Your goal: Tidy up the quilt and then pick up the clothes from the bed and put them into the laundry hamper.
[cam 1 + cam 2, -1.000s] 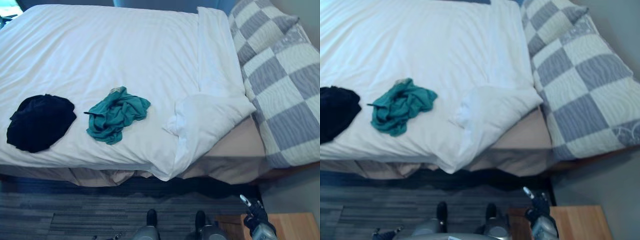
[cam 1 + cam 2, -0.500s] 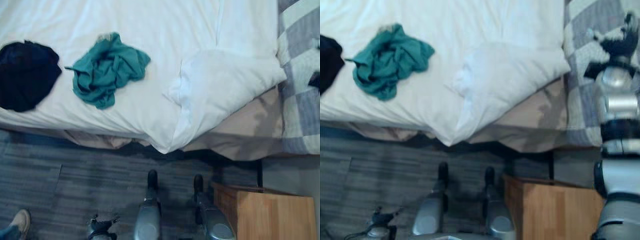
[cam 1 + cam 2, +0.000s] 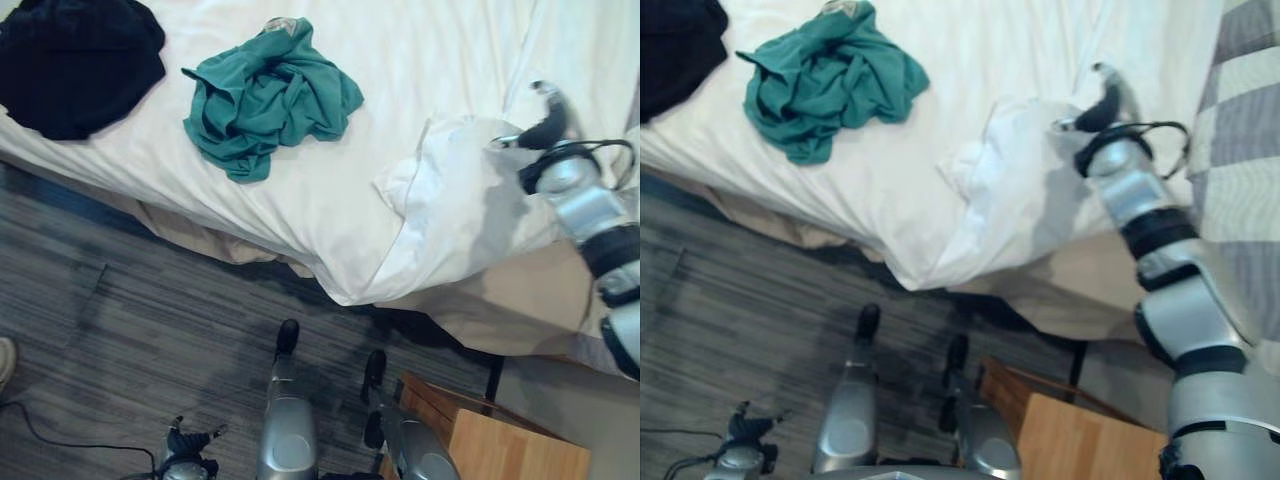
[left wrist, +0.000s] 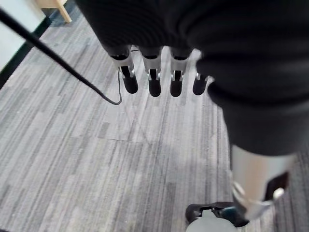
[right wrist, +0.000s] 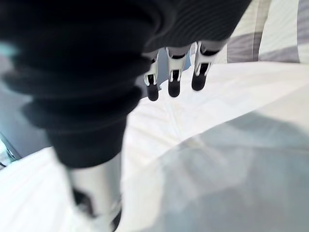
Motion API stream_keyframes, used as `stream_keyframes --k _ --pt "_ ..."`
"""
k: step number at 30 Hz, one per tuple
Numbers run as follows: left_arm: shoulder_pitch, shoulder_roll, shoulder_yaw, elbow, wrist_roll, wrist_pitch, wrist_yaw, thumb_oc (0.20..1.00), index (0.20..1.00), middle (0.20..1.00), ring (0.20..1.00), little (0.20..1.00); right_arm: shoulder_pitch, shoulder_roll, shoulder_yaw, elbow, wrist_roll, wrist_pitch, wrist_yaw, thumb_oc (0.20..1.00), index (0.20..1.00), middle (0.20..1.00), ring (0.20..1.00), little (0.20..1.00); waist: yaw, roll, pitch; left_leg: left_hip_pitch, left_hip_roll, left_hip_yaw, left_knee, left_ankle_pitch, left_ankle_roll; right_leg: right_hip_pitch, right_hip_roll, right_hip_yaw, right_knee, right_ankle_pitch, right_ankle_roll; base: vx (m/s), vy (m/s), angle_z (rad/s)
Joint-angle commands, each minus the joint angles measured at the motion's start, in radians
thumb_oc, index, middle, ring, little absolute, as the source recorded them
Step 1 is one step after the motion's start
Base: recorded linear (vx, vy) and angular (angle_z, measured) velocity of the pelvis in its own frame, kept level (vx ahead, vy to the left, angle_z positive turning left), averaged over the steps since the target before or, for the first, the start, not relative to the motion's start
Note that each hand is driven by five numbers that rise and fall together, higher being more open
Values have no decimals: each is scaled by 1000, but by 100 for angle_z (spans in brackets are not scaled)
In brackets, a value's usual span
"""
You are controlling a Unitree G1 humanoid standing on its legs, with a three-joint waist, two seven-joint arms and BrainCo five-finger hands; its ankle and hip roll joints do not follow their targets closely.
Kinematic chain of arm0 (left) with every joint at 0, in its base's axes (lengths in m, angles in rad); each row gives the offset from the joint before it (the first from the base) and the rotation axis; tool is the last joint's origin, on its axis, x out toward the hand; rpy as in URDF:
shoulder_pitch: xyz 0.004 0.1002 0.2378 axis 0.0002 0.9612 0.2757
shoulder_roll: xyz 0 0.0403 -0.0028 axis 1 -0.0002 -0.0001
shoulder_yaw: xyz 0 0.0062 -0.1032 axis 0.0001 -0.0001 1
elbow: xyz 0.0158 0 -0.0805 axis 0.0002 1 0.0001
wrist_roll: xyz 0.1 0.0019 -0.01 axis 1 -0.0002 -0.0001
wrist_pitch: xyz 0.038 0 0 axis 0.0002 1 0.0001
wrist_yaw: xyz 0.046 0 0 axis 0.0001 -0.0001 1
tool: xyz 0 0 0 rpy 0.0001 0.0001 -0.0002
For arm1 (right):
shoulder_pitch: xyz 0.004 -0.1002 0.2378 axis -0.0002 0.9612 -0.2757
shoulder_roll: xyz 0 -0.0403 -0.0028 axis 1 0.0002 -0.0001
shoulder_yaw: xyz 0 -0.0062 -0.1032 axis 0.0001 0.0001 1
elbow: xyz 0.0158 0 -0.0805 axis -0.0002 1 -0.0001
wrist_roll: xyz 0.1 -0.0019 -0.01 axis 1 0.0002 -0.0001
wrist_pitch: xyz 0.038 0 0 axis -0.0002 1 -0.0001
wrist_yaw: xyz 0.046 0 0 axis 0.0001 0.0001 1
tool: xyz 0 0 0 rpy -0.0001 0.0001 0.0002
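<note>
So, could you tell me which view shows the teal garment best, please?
The left eye view: the teal garment lies whole and crumpled on the quilt. The right eye view also shows it, nearer the picture's top edge. The wrist views show floor and bedding instead.

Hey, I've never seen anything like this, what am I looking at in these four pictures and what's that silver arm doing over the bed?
This is a humanoid robot seen through its own cameras. Two pictures come from its head, looking down at a bed; the other two come from cameras on its wrists, looking along each hand.

The silver arm is the robot's right one. Its right hand hangs over the folded-back corner of the white quilt, fingers straight, holding nothing. The left hand hangs low beside the robot over the grey floor, also relaxed and empty.

On the quilt lie a crumpled teal garment and a black garment. Checked pillows sit at the head of the bed, and a wooden cabinet stands beside it.
</note>
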Motion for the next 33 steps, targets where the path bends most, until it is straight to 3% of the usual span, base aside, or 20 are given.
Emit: stream_keyframes --k 1,2,3,4,7,11,15,19,21,22,23,25,26,29,33 --pt "-1 16 -19 31 -3 2 2 1000 1000 1000 1000 1000 -9 -31 82 60 -108 100 31 1000 1000 1000 1000 1000 19 -18 -27 -14 17 12 54 -99 19 -25 -61 25 53 -54 59 -35 35 -5" --pt "-22 16 -28 32 -11 8 2 1000 1000 1000 1000 1000 -6 -1 99 79 -125 127 54 624 624 624 624 624 20 -14 -22 -13 16 12 52 -99 20 -23 -62 27 50 -53 59 -38 47 -6" --pt "-43 16 -39 35 -16 15 4 1000 1000 1000 1000 1000 6 27 117 107 -159 148 83 369 369 369 369 369 22 -11 -15 -14 13 11 50 -100 22 -21 -64 28 48 -52 60 -37 42 -6" --pt "-49 16 -41 35 -16 19 6 1000 1000 1000 1000 1000 11 35 123 116 -169 159 98 200 200 200 200 200 23 -10 -12 -13 10 10 49 -101 23 -20 -64 29 46 -51 61 -22 24 -4" --pt "-61 11 -70 17 -21 42 37 1000 1000 1000 1000 1000 39 71 146 179 -177 177 120 200 200 200 200 200 40 -12 1 -15 0 0 44 -104 29 -13 -67 24 36 -45 66 -8 -44 2" --pt "-53 11 -100 3 -16 44 56 1000 1000 1000 1000 1000 53 106 134 279 -150 155 74 200 200 200 200 200 61 -6 14 -20 -12 -9 43 -104 33 -7 -69 16 25 -36 72 -8 -42 4" --pt "-35 7 -116 1 9 34 59 1000 1000 1000 1000 1000 52 118 90 329 -14 95 -29 200 200 200 200 200 66 9 19 -14 -17 -4 28 -99 36 1 -73 16 10 -29 76 -39 -2 5" --pt "-3 -6 -103 -9 31 25 72 1000 1000 1000 1000 1000 85 76 25 242 101 6 -137 200 200 200 200 200 44 8 8 4 -16 16 12 -98 35 5 -75 24 4 -24 80 -22 5 3" --pt "30 -19 -85 -25 43 28 89 1000 1000 1000 1000 1000 192 19 -67 90 147 -38 -200 200 200 200 200 200 10 0 -8 18 -13 36 11 -102 36 4 -72 41 9 -22 81 0 0 0" --pt "34 -21 -83 -28 46 28 92 1000 1000 1000 1000 1000 213 12 -82 68 159 -42 -208 200 200 200 200 200 4 -1 -10 20 -13 40 12 -103 37 5 -72 45 10 -22 81 0 0 0" --pt "47 -34 -72 -42 43 38 105 1000 1000 1000 1000 1000 339 -15 -158 -71 169 -36 -230 200 200 200 200 200 -28 -4 -20 30 -8 54 16 -108 40 3 -68 63 17 -23 80 -4 -12 -7" --pt "47 -33 -73 -42 43 38 105 1000 1000 1000 1000 1000 341 -15 -159 -73 169 -35 -231 200 200 200 200 200 -27 -5 -20 31 -8 54 16 -108 40 3 -68 63 18 -23 80 -5 -12 -13" --pt "61 -53 -60 -66 50 53 125 1000 1000 1000 1000 1000 527 -20 -254 -228 172 -40 -259 200 200 200 200 200 -74 -5 -30 45 -1 73 20 -113 43 3 -62 89 25 -25 77 -11 -23 -20" --pt "72 -82 -45 -102 54 81 146 1000 1000 1000 1000 1000 858 17 -353 -416 73 -81 -317 200 200 200 200 200 -147 13 -40 68 8 106 28 -119 49 2 -62 123 34 -26 78 -29 -10 -26" --pt "43 -91 -58 -113 46 115 140 1000 1000 1000 1000 1000 1007 66 -359 -406 65 -37 -336 200 200 200 200 200 -200 42 -37 85 7 135 42 -125 49 0 -72 145 44 -26 82 -42 9 -31"
